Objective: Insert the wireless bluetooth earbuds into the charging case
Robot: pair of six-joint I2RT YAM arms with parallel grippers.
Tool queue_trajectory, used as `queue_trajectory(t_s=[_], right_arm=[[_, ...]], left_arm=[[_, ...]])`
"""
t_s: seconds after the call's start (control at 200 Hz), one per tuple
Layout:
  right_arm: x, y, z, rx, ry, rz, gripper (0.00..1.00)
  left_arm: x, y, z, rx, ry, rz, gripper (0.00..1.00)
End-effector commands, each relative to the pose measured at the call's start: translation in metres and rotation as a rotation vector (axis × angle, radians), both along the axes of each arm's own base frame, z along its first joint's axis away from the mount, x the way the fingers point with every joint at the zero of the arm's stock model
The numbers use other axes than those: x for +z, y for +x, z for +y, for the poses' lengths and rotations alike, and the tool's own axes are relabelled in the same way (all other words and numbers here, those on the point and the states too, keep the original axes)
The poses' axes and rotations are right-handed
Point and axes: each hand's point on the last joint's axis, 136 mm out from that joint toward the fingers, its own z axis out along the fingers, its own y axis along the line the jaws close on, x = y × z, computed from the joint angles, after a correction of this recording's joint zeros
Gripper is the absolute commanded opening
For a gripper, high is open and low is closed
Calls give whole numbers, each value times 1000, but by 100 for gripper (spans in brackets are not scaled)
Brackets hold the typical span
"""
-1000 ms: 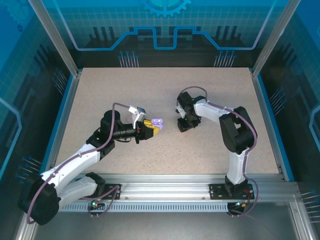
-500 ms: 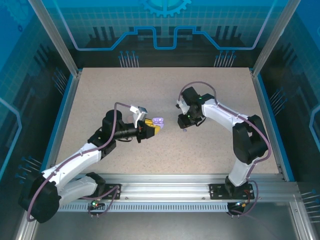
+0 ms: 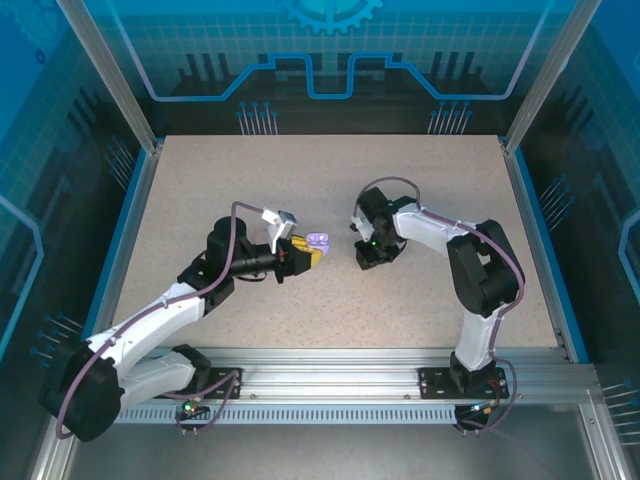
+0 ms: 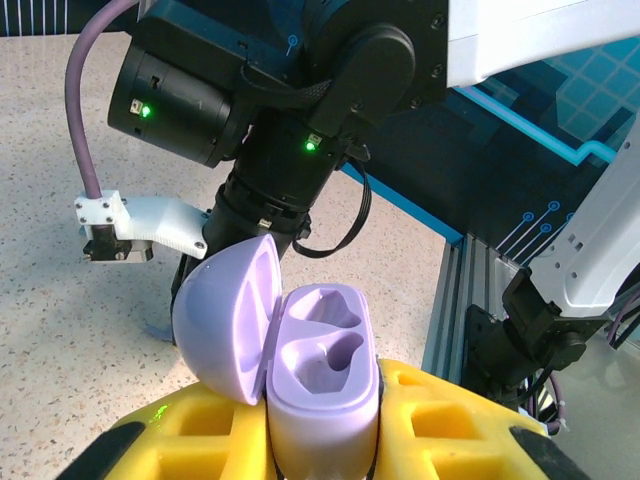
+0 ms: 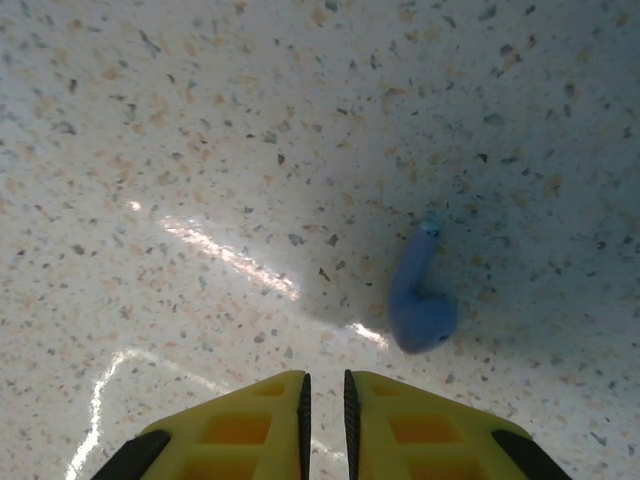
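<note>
Holds right tool (image 5: pixel 324 400) nearly shut, empty, over mid tabletop (image 5: pixel 200 150); finds lilac earbud (image 5: pixel 418 305) lying just ahead-right of its tips, apparently untouched, stem pointing away; pinches open charging case (image 4: pixel 320 350) in left tool (image 4: pixel 325 425), leftward.

The charging case (image 3: pixel 318 241) sits between the left jaws near the middle of the bench (image 3: pixel 330 180). The right jaws stand just right of the case, apart from it, pointing down at the bench. The case's lid (image 4: pixel 225 320) hangs open on its left side, with the right arm (image 4: pixel 290 120) behind it. An earbud (image 5: pixel 420 305) lies on the bench just beyond the right jaws, slightly to their right, not touching them.
</note>
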Motion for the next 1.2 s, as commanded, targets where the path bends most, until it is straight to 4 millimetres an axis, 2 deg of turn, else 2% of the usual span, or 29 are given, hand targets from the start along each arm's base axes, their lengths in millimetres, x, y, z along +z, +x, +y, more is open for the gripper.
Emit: queue_trajectory(t_s=[0.0, 0.175, 0.635, 1.196], right_arm=[[-13, -2, 0, -19, -28, 28, 18], [-20, 3, -14, -53, -119, 25, 19], [-21, 28, -46, -157, -281, -31, 17], [-25, 59, -30, -144, -247, -44, 17]], left_arm=[[12, 2, -4, 1, -21, -8, 12], [13, 1, -4, -1, -20, -6, 12], [10, 2, -4, 0, -12, -4, 12], [9, 2, -4, 1, -11, -2, 12]])
